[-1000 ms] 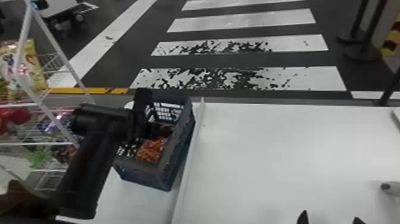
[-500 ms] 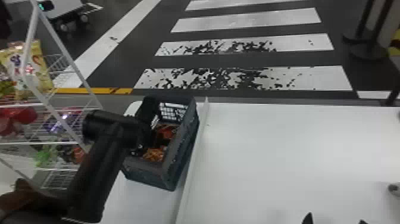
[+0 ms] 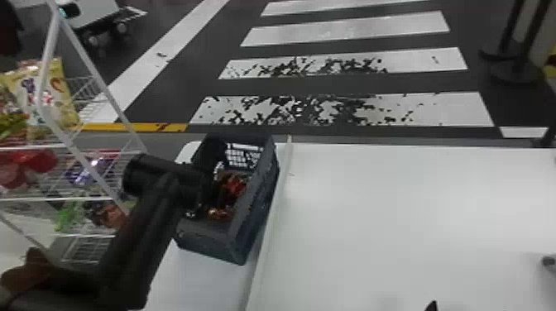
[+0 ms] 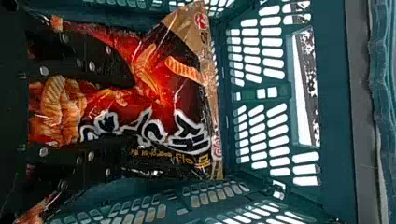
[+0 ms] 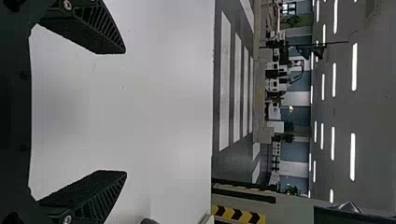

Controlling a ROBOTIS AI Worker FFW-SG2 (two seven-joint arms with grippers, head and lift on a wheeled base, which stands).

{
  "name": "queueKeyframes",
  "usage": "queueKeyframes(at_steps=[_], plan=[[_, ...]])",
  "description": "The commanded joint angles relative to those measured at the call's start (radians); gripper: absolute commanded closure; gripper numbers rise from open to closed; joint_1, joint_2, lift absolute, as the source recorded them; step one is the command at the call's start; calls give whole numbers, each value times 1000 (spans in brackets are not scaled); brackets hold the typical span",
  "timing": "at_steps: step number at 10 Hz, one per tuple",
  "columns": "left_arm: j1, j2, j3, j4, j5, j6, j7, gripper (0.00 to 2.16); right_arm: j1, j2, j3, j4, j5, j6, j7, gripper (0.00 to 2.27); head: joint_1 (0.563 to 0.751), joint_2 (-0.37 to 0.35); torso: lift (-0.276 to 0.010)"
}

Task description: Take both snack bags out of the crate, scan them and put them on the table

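Black-and-red snack bag point(image 4: 182, 98) inside the blue-grey crate point(image 3: 207, 244), at the left gripper point(image 4: 126, 113); that gripper is partly open and closing; whether it has hold of the bag, I cannot tell; the right gripper point(image 5: 126, 112) is spread wide, holding nothing, by the white table point(image 3: 393, 215); probably 0 of 2 bags finished, an early stage; lifting out, scanning and placing seem left for both.

Snack bag point(image 4: 161, 88) glossy crinkled film; crate point(image 3: 212, 240) matt plastic; table point(image 3: 393, 227) smooth, faint sheen; rack point(image 3: 40, 97) metal wire.
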Motion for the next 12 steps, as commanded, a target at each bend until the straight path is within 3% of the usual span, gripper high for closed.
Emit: queueKeyframes(at_steps=[1,3,7,12], plan=[[7,3,9,-18,-4,8,-9,2142,0,0,0,0,-1,0,0,66,695,266,-92],[26,8,60,-70,4,20,-15,2138,0,0,0,2,-2,0,0,66,695,267,-92],[69,25,154,-282,-4,192,-71,2138,-11,2,0,5,-1,15,0,66,695,282,-92],[84,28,263,-366,53,271,-129,2142,-29,3,3,14,-2,49,0,66,695,291,-92]])
